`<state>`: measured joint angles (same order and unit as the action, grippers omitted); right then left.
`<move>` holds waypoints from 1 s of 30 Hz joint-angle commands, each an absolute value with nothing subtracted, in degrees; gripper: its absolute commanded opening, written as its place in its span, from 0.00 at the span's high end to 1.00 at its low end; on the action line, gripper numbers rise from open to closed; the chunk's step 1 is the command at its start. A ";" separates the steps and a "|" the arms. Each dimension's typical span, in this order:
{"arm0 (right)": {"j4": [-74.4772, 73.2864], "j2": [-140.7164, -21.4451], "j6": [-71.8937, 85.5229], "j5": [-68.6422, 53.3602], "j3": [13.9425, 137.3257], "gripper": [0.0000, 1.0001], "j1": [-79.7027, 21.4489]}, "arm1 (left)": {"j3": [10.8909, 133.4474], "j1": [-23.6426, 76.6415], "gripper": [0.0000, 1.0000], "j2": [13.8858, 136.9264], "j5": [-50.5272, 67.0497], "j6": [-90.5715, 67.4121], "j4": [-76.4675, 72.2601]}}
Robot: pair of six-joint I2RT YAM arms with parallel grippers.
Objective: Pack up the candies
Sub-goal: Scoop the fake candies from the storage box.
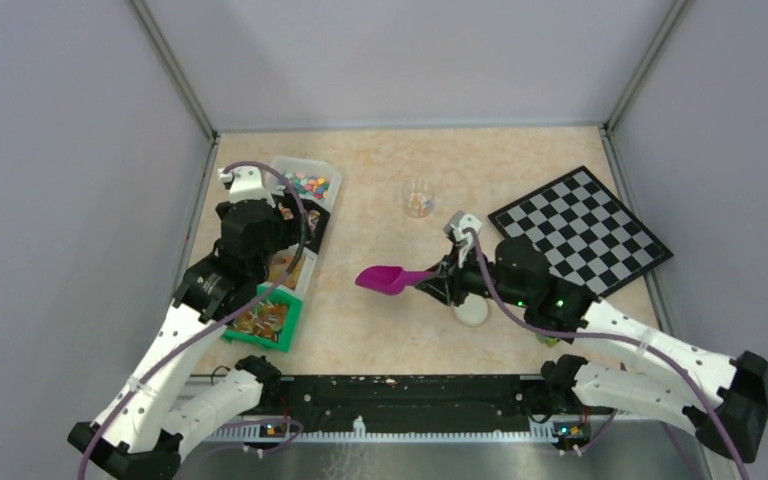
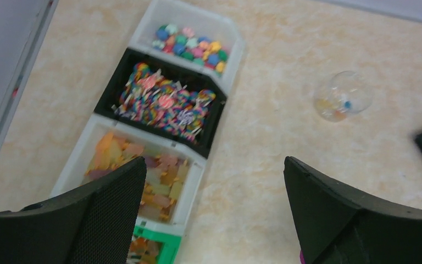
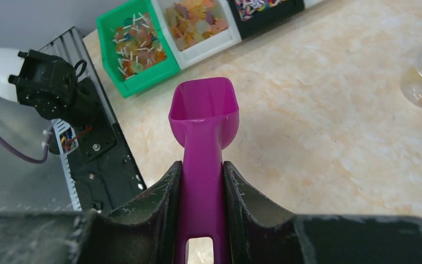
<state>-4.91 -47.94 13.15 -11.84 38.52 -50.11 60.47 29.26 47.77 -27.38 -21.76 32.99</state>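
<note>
The candies lie in a row of bins at the table's left: round multicoloured ones in the far white bin (image 1: 308, 185) (image 2: 189, 47), wrapped ones in the black bin (image 2: 165, 102), orange and yellow ones in the near white bin (image 2: 143, 170) and more in the green bin (image 1: 265, 320) (image 3: 137, 47). My left gripper (image 1: 270, 222) (image 2: 214, 181) hovers open and empty above the bins. My right gripper (image 1: 442, 279) (image 3: 202, 176) is shut on the handle of the magenta scoop (image 1: 385, 279) (image 3: 204, 110), held above mid-table with its bowl empty. A clear jar (image 1: 418, 197) (image 2: 343, 96) holds a few candies.
A black-and-white chessboard (image 1: 580, 230) lies at the right. A round cream lid (image 1: 471, 311) sits under my right wrist. The black base rail (image 1: 400, 395) (image 3: 96, 154) runs along the near edge. Grey walls close the left, back and right.
</note>
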 commanded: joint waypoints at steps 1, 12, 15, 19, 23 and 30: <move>4.48 -54.56 6.68 -8.03 44.96 1.00 -56.06 | 59.25 22.30 0.01 48.04 -29.64 -29.34 40.41; 11.81 -73.58 2.11 -5.19 54.05 1.00 -67.21 | 52.13 -15.29 0.01 54.22 -24.15 -49.07 49.23; 12.41 -78.05 0.66 -4.95 57.03 1.00 -69.16 | 53.83 -20.53 0.03 59.97 -32.01 -57.25 57.16; 12.47 -83.49 -1.53 -3.73 60.96 1.00 -71.35 | 51.68 -27.26 0.04 61.94 -30.95 -58.85 55.77; 12.23 -88.20 -2.22 -2.19 64.20 1.00 -71.91 | 48.03 -34.29 0.08 62.70 -23.34 -57.90 51.97; 6.98 -96.25 -4.00 -0.18 71.01 1.00 -71.89 | 47.00 -38.23 0.16 64.19 -23.32 -56.29 50.46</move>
<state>7.73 -93.49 -2.22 -1.63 65.41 -71.46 47.29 -36.67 63.79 -24.03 -56.49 52.80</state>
